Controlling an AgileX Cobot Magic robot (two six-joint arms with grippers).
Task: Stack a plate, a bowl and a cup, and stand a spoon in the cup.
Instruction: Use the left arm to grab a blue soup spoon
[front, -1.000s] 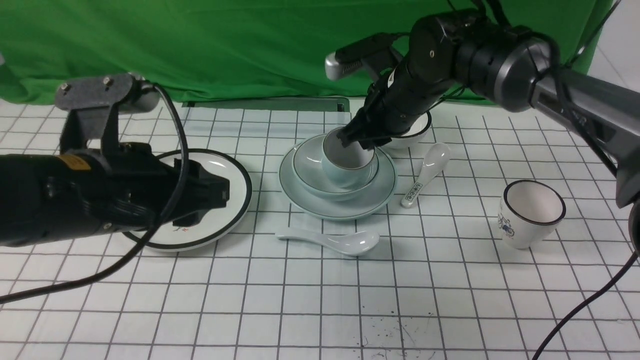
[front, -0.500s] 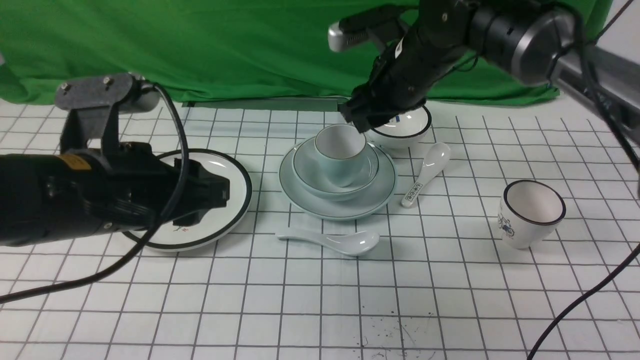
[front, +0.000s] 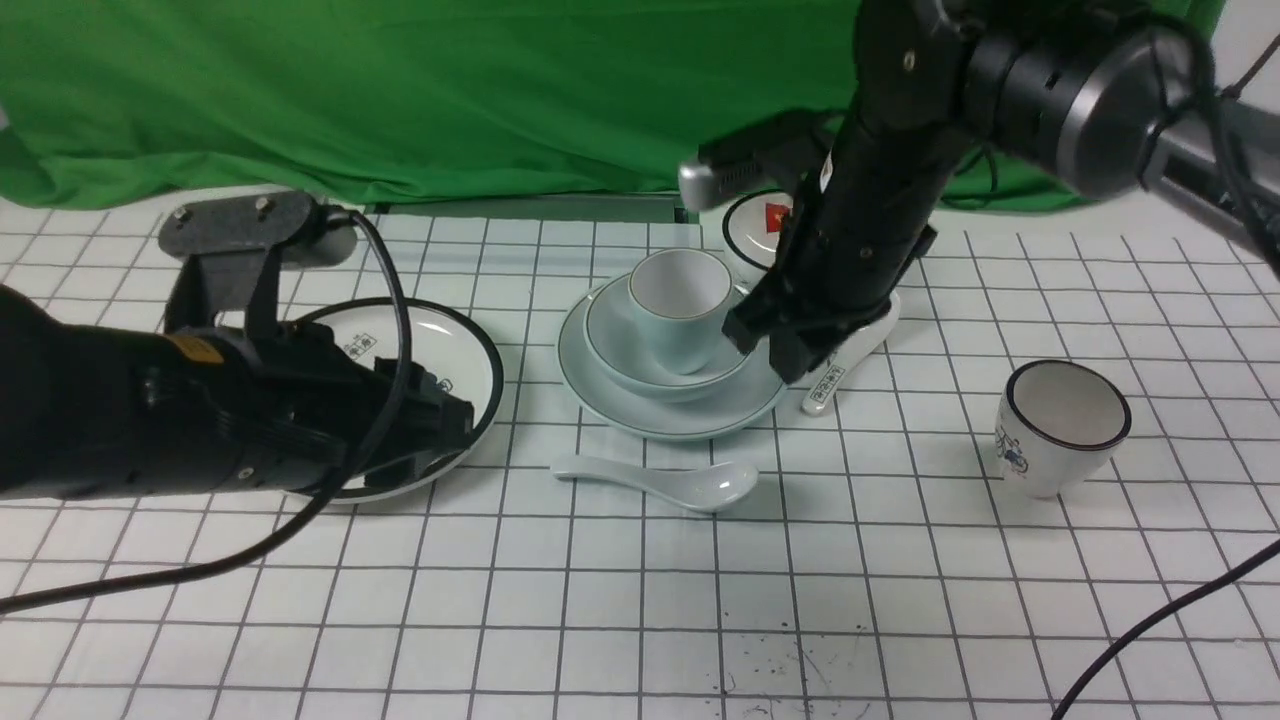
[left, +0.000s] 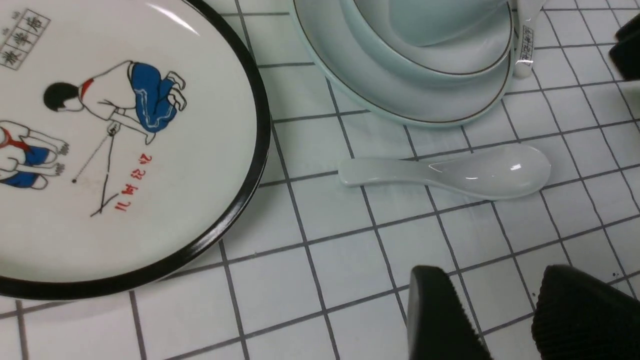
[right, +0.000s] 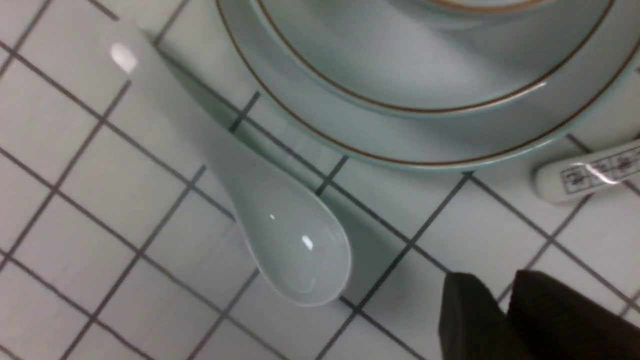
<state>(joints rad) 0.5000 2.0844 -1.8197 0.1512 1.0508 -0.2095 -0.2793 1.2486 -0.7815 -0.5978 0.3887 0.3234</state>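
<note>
Stack noted as complete: the cup (front: 680, 300) is seated upright in the bowl (front: 612, 335), and the bowl is seated on the plate (front: 575, 360). The step in hand is judged to be the spoon pick. The spoon (front: 670, 480) is lying flat on the tabletop (front: 640, 620), just in front of the plate, with its handle toward the robot's left; a narrow strip of tabletop is seen between it and the plate rim. The right end effector (front: 790, 355) is held low beside the right edge of the plate, with its jaws drawn together and nothing between them. The left end effector (left: 492, 280) is held well above the tabletop near the cartoon plate (front: 470, 350), with its jaws parted to a moderate gap and empty. For the next move, a grasp across the handle or neck is called for, then a lift, a tilt toward vertical and a lowering of the scoop end into the cup. Edges to be minded: the plate rim close behind the spoon, the printed spoon (front: 825, 385) under the right arm, and the cartoon plate beside the handle tip. Open tabletop is available in front of the spoon for an approach. The cartoon cup (front: 1060, 425) stands well apart.
</note>
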